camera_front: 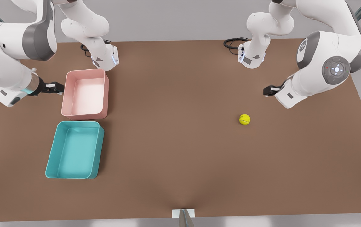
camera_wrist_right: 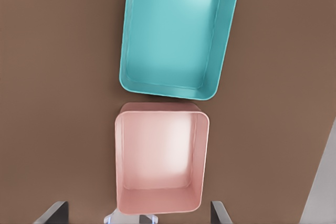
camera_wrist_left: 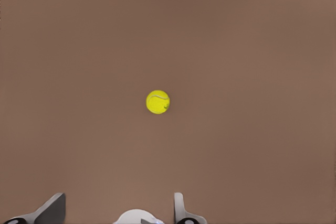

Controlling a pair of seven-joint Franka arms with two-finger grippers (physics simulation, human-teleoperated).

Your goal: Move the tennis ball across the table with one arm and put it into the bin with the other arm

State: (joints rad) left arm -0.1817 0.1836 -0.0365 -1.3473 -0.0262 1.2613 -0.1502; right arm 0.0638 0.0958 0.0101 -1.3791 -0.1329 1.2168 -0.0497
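The bin (camera_front: 52, 160) is a teal tray lying on the surface (camera_front: 174, 157) at the front view's left; it holds nothing. The pink tray (camera_front: 68, 94) sits just behind it, their short walls nearly touching, and it also holds nothing. The tennis ball (camera_front: 244, 119) rests on bare surface at the front view's right, well apart from both trays, with nothing lying between. The left gripper (camera_front: 267, 91) hangs above the surface near the ball, at the front view's right; the left wrist view shows its fingers (camera_wrist_left: 52, 209) spread apart, holding nothing, with the ball ahead of them. The right gripper (camera_front: 56, 88) hangs just beside the pink tray's outer wall; its fingers (camera_wrist_right: 52, 212) are likewise parted and empty. Black cables (camera_front: 232, 42) lie at the far edge.
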